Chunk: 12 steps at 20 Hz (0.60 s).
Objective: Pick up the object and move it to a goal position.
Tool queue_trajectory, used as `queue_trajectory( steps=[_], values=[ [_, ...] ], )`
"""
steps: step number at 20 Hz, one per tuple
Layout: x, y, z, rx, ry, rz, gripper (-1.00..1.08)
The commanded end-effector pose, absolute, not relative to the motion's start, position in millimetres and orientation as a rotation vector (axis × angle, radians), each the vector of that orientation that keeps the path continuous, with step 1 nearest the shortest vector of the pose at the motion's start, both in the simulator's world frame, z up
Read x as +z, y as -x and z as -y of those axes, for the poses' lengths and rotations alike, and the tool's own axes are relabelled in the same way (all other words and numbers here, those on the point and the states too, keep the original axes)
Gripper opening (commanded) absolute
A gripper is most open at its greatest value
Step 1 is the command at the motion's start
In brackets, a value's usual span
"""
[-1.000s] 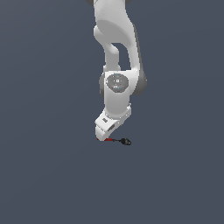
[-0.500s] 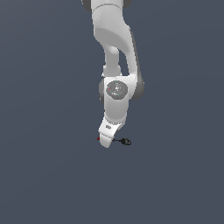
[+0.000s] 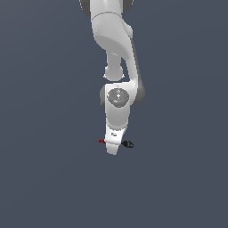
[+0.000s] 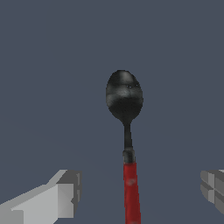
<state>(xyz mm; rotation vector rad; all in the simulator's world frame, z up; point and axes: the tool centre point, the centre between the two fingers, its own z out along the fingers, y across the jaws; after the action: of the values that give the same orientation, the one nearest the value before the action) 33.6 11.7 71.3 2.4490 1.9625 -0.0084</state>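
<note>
While the gripper (image 4: 138, 192) hangs low over the object (image 4: 126, 144), its jaws stand wide apart and hold nothing, one finger (image 4: 52, 199) well to one side of the red handle and the other at the opposite side. From the exterior view's left, the red end (image 3: 102, 141) pokes out past the white hand, the dark bowl (image 3: 128, 144) beyond it. Closing off-centre on so slim a handle could spin it or let it slip. It appears to lie flat on the plain grey-blue worktop (image 3: 49, 178).

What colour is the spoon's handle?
Red. The spoon's handle shows best in the wrist view, below its dark bowl.
</note>
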Motion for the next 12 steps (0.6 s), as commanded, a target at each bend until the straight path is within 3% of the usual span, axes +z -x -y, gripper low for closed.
queue_trajectory(
  steps=[1,12],
  values=[
    [67.8,-34.9,-11.8,-0.006,-2.399,-2.025,1.0],
    [60.6,-37.1,-11.8,0.0,-2.295,-2.146,1.0]
  ],
)
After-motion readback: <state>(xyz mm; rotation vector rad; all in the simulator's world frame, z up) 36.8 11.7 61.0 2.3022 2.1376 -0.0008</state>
